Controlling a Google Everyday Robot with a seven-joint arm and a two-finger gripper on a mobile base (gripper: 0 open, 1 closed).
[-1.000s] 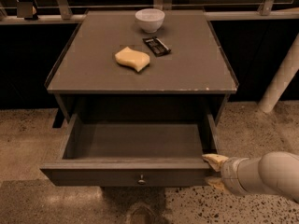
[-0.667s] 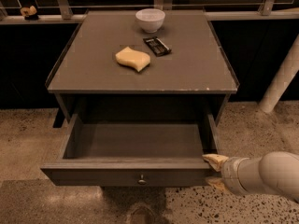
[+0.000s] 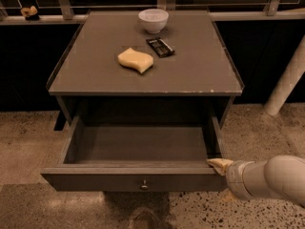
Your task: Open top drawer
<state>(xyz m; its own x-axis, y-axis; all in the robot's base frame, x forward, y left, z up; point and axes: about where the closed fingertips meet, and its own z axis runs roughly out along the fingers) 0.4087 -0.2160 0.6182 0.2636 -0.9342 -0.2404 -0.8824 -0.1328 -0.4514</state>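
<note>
As the top drawer (image 3: 95, 180) stands well out, opening appears complete. The gripper (image 3: 220, 167) sits at its right front corner, jaws opening. Next: retreat clear.

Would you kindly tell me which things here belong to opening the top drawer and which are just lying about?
Job: top drawer, pulled out; its knob; gripper at the drawer's front right corner.
Lying about: white bowl, yellow sponge, dark packet, all on the cabinet top.
</note>
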